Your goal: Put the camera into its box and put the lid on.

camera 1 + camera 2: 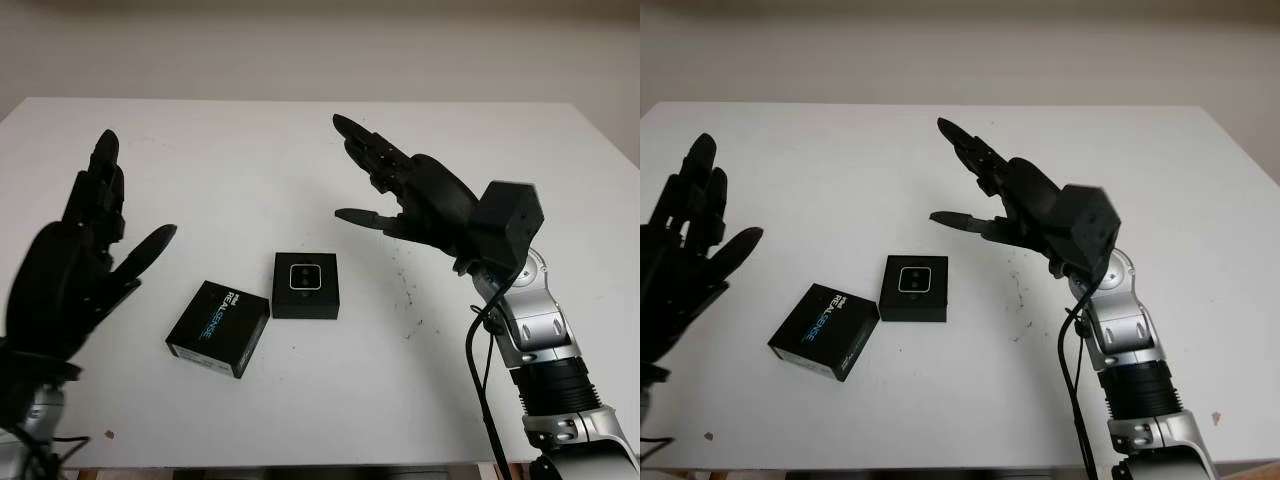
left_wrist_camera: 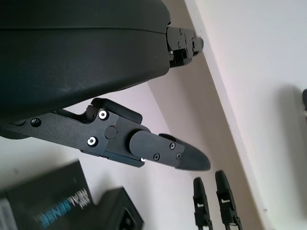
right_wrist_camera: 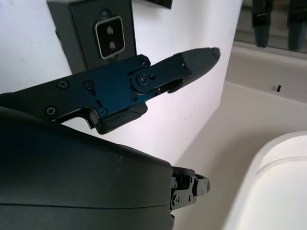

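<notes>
A small black box (image 1: 305, 285) sits open near the middle of the white table (image 1: 250, 150), with the silver-rimmed camera (image 1: 305, 277) lying in it face up. The black lid (image 1: 218, 328), printed REALSENSE, lies flat just left of the box and a little nearer to me. My left hand (image 1: 132, 195) is open, raised above the table to the left of the lid. My right hand (image 1: 345, 168) is open, held in the air to the right of and beyond the box. In the right wrist view the box (image 3: 93, 33) and camera (image 3: 110, 37) lie beyond the thumb.
The table's front edge (image 1: 300, 465) runs in front of the lid. A pale wall (image 1: 300, 40) stands behind the far edge. A few dark specks (image 1: 410, 290) mark the tabletop right of the box. My right forearm (image 1: 540, 350) rises at the lower right.
</notes>
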Robot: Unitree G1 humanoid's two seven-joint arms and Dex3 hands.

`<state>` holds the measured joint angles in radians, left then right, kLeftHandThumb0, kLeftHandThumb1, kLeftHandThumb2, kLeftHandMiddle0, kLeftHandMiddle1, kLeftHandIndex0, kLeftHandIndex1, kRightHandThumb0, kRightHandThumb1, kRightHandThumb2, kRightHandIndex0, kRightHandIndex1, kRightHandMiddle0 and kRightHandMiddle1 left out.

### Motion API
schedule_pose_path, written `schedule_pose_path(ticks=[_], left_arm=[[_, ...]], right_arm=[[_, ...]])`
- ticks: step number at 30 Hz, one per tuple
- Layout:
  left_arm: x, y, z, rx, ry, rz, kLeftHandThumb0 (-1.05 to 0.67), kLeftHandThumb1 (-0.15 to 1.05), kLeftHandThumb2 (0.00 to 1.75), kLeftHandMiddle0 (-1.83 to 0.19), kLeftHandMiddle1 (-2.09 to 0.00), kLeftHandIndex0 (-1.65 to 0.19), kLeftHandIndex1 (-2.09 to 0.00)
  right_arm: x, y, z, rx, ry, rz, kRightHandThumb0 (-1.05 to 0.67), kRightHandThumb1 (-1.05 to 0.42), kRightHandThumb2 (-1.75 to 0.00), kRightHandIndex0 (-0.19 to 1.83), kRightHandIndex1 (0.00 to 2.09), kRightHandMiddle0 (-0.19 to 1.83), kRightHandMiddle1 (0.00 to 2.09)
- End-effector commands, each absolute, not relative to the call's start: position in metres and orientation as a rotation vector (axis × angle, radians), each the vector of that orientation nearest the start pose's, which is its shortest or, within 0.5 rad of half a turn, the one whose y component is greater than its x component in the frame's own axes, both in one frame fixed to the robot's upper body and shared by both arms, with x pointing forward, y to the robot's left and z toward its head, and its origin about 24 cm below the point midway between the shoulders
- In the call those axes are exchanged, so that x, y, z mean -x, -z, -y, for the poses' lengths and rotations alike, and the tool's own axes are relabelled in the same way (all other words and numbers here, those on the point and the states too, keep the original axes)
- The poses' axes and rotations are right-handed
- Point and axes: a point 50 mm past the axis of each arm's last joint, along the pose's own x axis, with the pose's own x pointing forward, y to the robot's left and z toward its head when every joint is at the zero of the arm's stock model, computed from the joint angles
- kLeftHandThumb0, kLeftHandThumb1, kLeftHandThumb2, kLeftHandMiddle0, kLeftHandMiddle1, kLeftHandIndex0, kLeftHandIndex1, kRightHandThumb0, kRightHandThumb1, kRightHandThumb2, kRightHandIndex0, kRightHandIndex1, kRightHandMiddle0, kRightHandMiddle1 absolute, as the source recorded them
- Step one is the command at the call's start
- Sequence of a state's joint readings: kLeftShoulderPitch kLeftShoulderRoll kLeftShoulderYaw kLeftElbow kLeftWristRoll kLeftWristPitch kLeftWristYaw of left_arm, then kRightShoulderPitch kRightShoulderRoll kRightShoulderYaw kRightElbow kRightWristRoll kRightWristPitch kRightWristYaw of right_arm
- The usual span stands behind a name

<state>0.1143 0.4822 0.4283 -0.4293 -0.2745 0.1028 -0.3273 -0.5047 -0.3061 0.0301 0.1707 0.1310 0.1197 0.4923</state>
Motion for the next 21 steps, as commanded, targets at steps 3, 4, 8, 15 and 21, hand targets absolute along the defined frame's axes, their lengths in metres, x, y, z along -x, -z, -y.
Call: schedule_pose_path(ticks=[3, 4, 8, 15, 21], left_arm=[[-0.212, -0.180, -0.287, -0.427, 0.084, 0.229, -0.54, 0.89, 0.04, -0.38, -0.10, -0.28, -0.17], [-0.212, -0.183, -0.289, -0.465, 0.107, 0.196, -0.53, 0.87, 0.04, -0.41, -0.10, -0.30, -0.17], [-0.215, -0.197, -0.289, -0.715, 0.240, 0.113, -0.55, 0.81, 0.03, -0.40, -0.05, -0.29, -0.12], [-0.225, -0.196, -0.278, -1.015, 0.465, 0.029, -0.62, 0.78, 0.05, -0.17, -0.01, -0.14, -0.03], [-0.233, -0.188, -0.262, -1.166, 0.590, -0.033, -0.74, 0.81, 0.06, 0.06, -0.02, 0.06, -0.01]], right_arm=[[-0.341, -0.136, 0.162, 0.174, -0.515, 0.103, -0.69, -1.00, -0.06, 0.05, 0.10, 0.03, 0.10], [-0.342, -0.134, 0.165, 0.168, -0.498, 0.090, -0.70, -1.01, -0.06, 0.05, 0.10, 0.04, 0.10], [-0.345, -0.128, 0.175, 0.166, -0.437, 0.064, -0.68, -1.01, -0.06, 0.06, 0.10, 0.09, 0.13], [-0.350, -0.117, 0.192, 0.128, -0.342, -0.012, -0.68, -1.00, -0.06, 0.08, 0.09, 0.10, 0.11], [-0.353, -0.123, 0.207, -0.005, -0.280, 0.009, -0.61, -1.01, -0.06, 0.03, 0.06, 0.06, 0.08]])
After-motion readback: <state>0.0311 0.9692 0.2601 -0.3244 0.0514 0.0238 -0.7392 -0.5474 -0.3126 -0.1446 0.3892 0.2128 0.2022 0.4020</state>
